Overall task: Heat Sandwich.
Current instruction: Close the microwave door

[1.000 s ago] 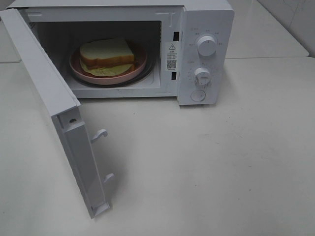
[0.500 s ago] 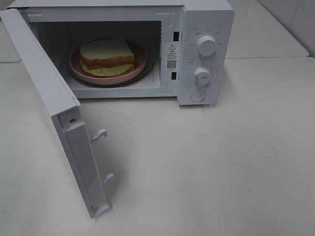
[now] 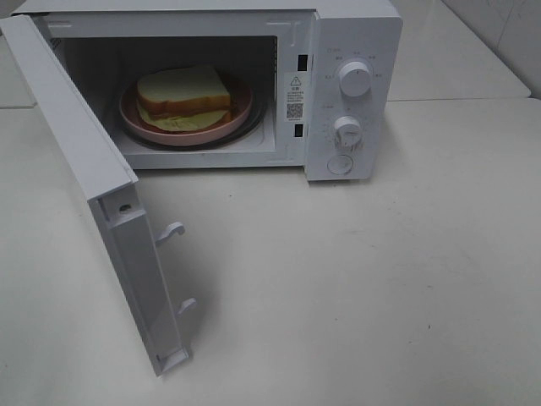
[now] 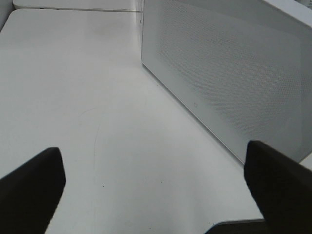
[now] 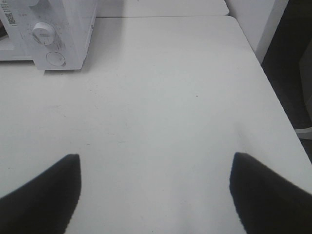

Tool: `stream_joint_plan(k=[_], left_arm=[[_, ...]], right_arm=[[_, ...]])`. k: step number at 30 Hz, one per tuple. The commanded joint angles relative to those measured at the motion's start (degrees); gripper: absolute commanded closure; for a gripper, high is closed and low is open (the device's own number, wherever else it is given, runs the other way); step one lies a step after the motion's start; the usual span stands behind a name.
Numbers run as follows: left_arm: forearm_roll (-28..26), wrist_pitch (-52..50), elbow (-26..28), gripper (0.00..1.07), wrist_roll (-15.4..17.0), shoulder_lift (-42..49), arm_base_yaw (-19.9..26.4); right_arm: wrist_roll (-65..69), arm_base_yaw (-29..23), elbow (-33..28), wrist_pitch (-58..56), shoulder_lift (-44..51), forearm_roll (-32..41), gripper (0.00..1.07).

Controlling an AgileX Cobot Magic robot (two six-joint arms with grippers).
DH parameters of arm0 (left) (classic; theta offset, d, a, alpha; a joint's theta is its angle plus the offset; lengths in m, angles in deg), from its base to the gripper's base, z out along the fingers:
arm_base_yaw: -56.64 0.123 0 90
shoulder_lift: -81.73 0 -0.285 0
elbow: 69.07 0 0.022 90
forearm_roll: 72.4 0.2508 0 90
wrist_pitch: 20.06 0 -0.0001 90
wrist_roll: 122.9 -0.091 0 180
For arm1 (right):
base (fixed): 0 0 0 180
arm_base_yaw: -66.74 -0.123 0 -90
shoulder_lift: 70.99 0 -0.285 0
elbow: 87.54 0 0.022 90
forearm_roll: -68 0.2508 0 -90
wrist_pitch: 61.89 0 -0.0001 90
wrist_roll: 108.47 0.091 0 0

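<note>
Nothing moved; sandwich (image 3: 184,95) rests inside the open microwave (image 3: 355,34).

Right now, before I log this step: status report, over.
Left gripper open, empty; right gripper same. Sandwich on plate inside microwave. Door wide open, nothing in the way.
</note>
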Motion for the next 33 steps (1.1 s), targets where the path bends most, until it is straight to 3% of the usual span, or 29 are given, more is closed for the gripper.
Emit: stream_joint_plan(k=[1,2,4,6,7,14,15,16,19,33], left_arm=[[0.4,-2.12,0.63,0.25,0.17,-3.38,0.11],[0.46,-3.61,0.63,0.33,0.11,-5.5,0.11],[0.52,-5.04,0.63,0.37,0.11,-6.47,0.11],[0.69,-9.17,0.57,0.49,0.11,-9.8,0.11],[0.69,-9.17,0.57,0.49,0.11,-9.8,0.11],[2.18,-18.45,-0.8,0.76,0.11,-18.85,0.11],[2.01,-21.43,-1.26,0.88,0.11,-21.72,0.11],[2.01,-21.43,-1.26,0.88,0.11,-21.72,0.11],[2.01,-25.67,-1.72,1.07,0.11,-25.61,0.11],[2.01,-63.2,-11.63,1.07,-0.11,-42.17,0.11]], right_arm=[[-0.23,0.34,-0.11,0.74,1.55,0.11,0.31],[-0.23,0.34,-0.11,0.74,1.55,0.11,0.31],[-0.23,0.34,-0.11,0.74,1.55,0.11,0.31],[-0.23,0.34,-0.11,0.74,1.55,0.11,0.31],[-0.23,0.34,-0.11,0.74,1.55,0.11,0.31],[-0.23,0.34,-0.11,0.74,1.55,0.11,0.31],[-0.23,0.34,-0.11,0.74,1.55,0.11,0.31],[-0.23,0.34,-0.11,0.74,1.55,0.11,0.31],[-0.23,0.34,-0.11,0.74,1.55,0.11,0.31],[-0.23,0.34,-0.11,0.74,1.55,0.11,0.31]])
